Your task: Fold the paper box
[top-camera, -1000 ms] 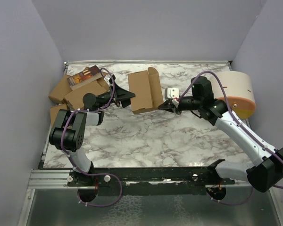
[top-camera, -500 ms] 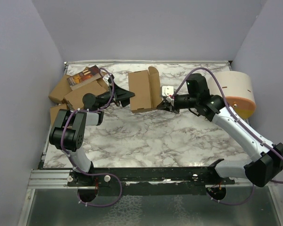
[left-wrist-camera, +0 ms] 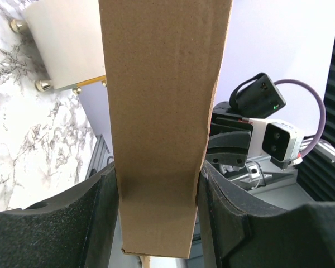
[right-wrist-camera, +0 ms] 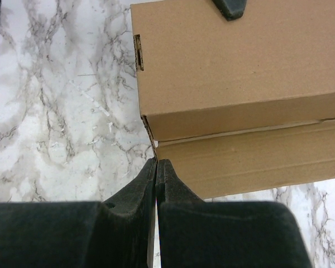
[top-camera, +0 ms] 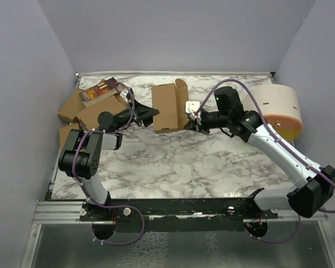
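The paper box is a plain brown carton, held off the marble table with a flap standing up along its right side. My left gripper is shut on the carton's left end. In the left wrist view the paper box fills the gap between both black fingers of the left gripper. My right gripper is shut and holds the thin edge of a flap of the paper box. In the right wrist view the right gripper's tips touch the paper box at the corner where a seam runs between two panels.
A heap of similar brown cartons lies at the back left against the wall. A large white cylinder with an orange rim lies at the back right beside the right arm. Purple walls close in three sides.
The right arm has swung left, its shut fingertips staying at the box's lower right corner. The left arm and the box have stayed put.
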`<state>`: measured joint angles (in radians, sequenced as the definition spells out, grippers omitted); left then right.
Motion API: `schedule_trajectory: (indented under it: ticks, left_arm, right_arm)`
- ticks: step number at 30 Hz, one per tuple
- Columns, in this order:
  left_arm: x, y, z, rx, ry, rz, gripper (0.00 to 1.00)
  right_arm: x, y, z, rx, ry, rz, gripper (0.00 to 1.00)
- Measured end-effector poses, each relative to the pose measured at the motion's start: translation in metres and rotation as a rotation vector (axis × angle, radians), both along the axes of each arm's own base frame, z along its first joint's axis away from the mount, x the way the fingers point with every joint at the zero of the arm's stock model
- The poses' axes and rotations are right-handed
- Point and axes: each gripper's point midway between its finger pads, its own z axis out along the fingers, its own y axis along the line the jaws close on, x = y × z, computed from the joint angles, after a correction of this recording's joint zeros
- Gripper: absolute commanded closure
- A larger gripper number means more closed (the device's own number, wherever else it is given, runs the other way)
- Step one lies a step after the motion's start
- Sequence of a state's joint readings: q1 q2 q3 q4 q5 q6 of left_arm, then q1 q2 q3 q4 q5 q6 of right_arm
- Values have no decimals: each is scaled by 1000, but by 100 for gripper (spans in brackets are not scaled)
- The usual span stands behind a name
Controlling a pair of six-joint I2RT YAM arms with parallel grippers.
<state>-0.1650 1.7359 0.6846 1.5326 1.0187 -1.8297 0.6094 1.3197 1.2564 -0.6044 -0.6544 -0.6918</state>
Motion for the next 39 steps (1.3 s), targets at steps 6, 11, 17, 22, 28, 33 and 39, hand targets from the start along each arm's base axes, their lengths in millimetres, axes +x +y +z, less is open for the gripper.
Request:
schedule_trajectory:
  ticks: [6, 11, 17, 22, 28, 33, 39]
  left_arm:
    - [6, -1, -11, -19, 94, 1, 88]
    - [6, -1, -11, -23, 106, 1, 88]
    - [7, -1, -11, -27, 114, 3, 88]
    - [8, 1, -10, -30, 121, 5, 88]
    - [8, 2, -10, -33, 127, 7, 88]
    - [9, 2, -10, -36, 129, 13, 88]
    - [10, 2, -11, -32, 120, 19, 88]
  right_arm:
    - [3, -2, -2, 16, -15, -45, 99]
    - [3, -2, -2, 34, -26, -54, 99]
    - [3, -4, 0, 66, -36, -89, 99]
    - [3, -4, 2, 93, -38, -107, 99]
    - [4, -3, 4, 106, -33, -115, 99]
    - [4, -3, 4, 109, -35, -113, 99]
    - [6, -1, 3, 104, -30, -106, 99]
